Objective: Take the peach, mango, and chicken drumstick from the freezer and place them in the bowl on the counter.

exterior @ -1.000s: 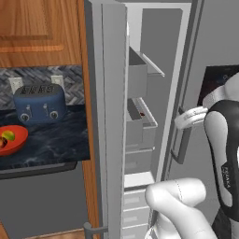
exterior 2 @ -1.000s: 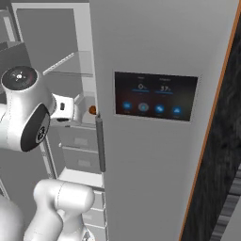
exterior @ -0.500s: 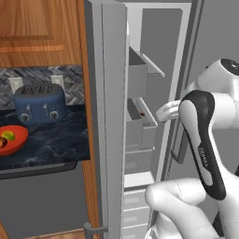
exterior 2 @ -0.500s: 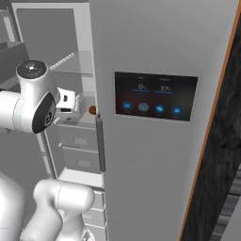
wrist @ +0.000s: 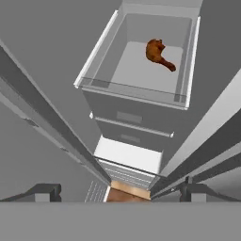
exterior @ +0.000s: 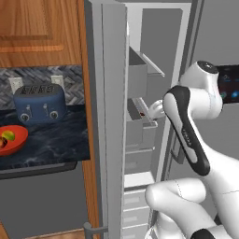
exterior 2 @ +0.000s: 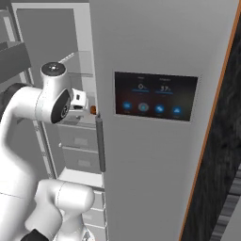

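Chicken drumstick (wrist: 158, 54) lies on freezer (wrist: 141, 70) shelf, its thin bone end indistinct.

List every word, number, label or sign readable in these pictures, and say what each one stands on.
Fridge door screen: two small figures, roughly 0° and 37°, with bars above a row of round blue icons, the tiny labels too blurred to read.
Robot forearm: a small dark marking along the black band, too small to read.
Blue toaster: round knobs on the front, no legible text.
Nothing else carries writing.
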